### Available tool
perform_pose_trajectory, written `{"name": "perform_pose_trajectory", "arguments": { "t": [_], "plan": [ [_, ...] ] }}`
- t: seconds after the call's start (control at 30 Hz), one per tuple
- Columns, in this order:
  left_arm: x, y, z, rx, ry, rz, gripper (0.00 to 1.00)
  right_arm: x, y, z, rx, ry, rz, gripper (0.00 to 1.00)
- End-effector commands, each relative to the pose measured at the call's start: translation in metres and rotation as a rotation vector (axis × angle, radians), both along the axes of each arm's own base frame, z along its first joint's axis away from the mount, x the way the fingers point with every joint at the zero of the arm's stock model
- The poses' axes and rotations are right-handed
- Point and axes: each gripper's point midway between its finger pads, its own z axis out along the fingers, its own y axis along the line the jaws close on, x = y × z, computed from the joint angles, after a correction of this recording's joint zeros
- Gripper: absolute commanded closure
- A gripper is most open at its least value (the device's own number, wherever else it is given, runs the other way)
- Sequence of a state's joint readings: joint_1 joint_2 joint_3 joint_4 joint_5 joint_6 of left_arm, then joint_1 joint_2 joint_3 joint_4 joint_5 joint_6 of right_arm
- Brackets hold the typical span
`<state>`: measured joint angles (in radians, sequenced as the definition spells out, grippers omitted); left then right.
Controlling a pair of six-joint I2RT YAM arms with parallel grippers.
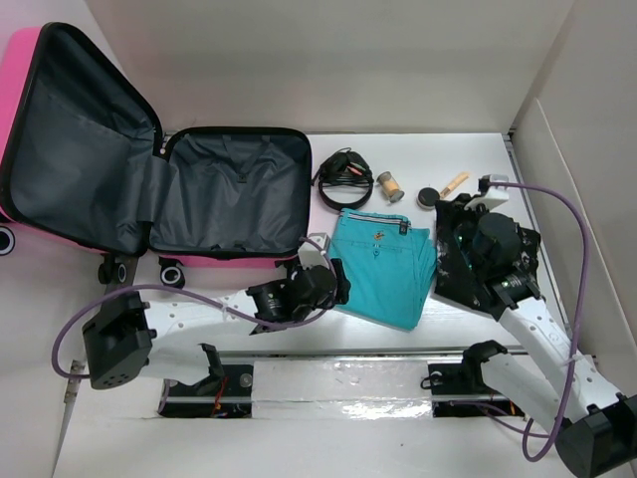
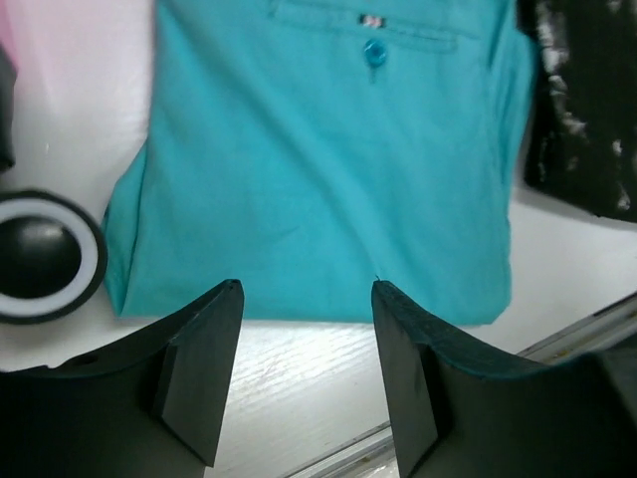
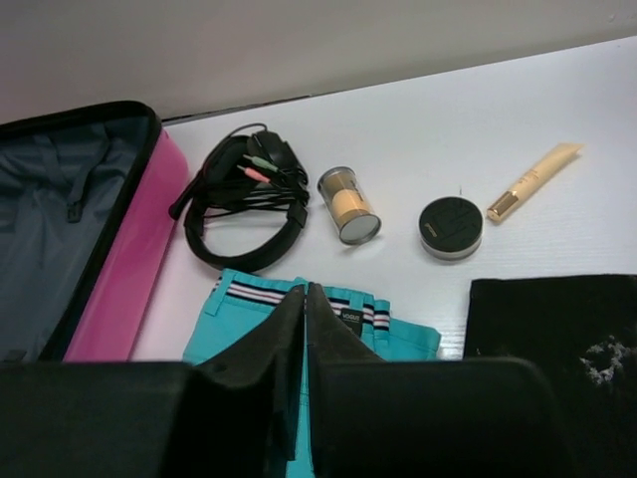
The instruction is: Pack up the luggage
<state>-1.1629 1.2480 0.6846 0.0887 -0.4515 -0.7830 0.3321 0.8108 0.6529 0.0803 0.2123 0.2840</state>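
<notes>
The hot-pink luggage lies open at the far left, grey lining up, its lid leaning back; its pink wall also shows in the right wrist view. Folded teal shorts lie mid-table. My left gripper is open and empty at the shorts' near-left edge; in the left wrist view it hovers over bare table just short of the shorts. My right gripper is shut and empty over the black garment, seen in the right wrist view in front of the shorts.
Black headphones, a small jar, a round compact and a beige tube lie behind the shorts. A black garment lies under the right arm. A suitcase wheel is left of the shorts.
</notes>
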Motion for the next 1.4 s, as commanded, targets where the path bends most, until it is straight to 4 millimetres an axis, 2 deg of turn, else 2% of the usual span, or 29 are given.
{"name": "perform_pose_trajectory", "arguments": {
  "t": [0.0, 0.1, 0.17, 0.2, 0.27, 0.37, 0.5, 0.53, 0.6, 0.63, 0.77, 0.97, 1.03, 1.1, 1.17, 1.2, 1.23, 1.3, 1.37],
  "plan": [
    [-0.006, 0.013, -0.025, 0.021, 0.079, 0.083, 0.48, -0.002, 0.001, 0.027, 0.025, -0.087, 0.015, 0.86],
    [-0.010, 0.015, -0.043, 0.054, 0.125, 0.102, 0.47, -0.003, 0.007, 0.029, 0.024, -0.089, 0.054, 0.75],
    [-0.012, 0.017, -0.051, 0.078, 0.163, 0.120, 0.47, -0.002, 0.008, 0.028, 0.016, -0.082, 0.059, 0.73],
    [-0.015, 0.024, -0.064, 0.132, 0.190, 0.139, 0.47, -0.002, 0.008, 0.028, 0.017, -0.082, 0.057, 0.71],
    [-0.020, 0.023, -0.069, 0.143, 0.215, 0.179, 0.47, -0.002, 0.010, 0.027, 0.014, -0.076, 0.071, 0.71],
    [-0.019, 0.032, -0.089, 0.211, 0.240, 0.241, 0.47, -0.004, 0.012, 0.032, 0.011, -0.084, 0.083, 0.70],
    [-0.008, 0.021, -0.092, 0.231, 0.204, 0.252, 0.47, -0.004, 0.017, 0.029, 0.018, -0.083, 0.112, 0.70],
    [0.002, 0.015, -0.086, 0.217, 0.189, 0.266, 0.47, -0.004, 0.019, 0.032, 0.019, -0.085, 0.120, 0.70],
    [0.018, 0.016, -0.087, 0.227, 0.175, 0.299, 0.48, -0.005, 0.019, 0.032, 0.018, -0.083, 0.120, 0.70],
    [0.027, 0.009, -0.081, 0.206, 0.156, 0.298, 0.48, -0.005, 0.018, 0.030, 0.018, -0.082, 0.118, 0.70],
    [0.060, 0.005, -0.065, 0.147, 0.105, 0.324, 0.49, -0.006, 0.019, 0.032, 0.019, -0.086, 0.125, 0.70],
    [0.097, 0.018, -0.040, 0.097, 0.049, 0.390, 0.47, -0.001, 0.023, 0.026, 0.022, -0.070, 0.138, 0.69],
    [0.102, 0.020, -0.034, 0.071, 0.043, 0.387, 0.46, 0.000, 0.025, 0.025, 0.023, -0.067, 0.143, 0.69],
    [0.100, 0.014, -0.026, 0.038, 0.047, 0.357, 0.45, 0.001, 0.026, 0.023, 0.019, -0.058, 0.150, 0.69],
    [0.088, 0.011, -0.027, 0.034, 0.056, 0.334, 0.44, 0.001, 0.025, 0.024, 0.018, -0.060, 0.146, 0.69],
    [0.075, 0.004, -0.029, 0.035, 0.070, 0.304, 0.44, 0.000, 0.025, 0.025, 0.019, -0.063, 0.143, 0.69],
    [0.063, 0.005, -0.037, 0.042, 0.103, 0.298, 0.44, 0.000, 0.024, 0.024, 0.017, -0.062, 0.143, 0.69],
    [0.037, -0.006, -0.035, 0.005, 0.130, 0.248, 0.44, 0.000, 0.025, 0.025, 0.020, -0.067, 0.143, 0.67],
    [0.019, -0.009, -0.039, -0.029, 0.168, 0.242, 0.41, 0.000, 0.026, 0.024, 0.019, -0.064, 0.147, 0.66]
  ]
}}
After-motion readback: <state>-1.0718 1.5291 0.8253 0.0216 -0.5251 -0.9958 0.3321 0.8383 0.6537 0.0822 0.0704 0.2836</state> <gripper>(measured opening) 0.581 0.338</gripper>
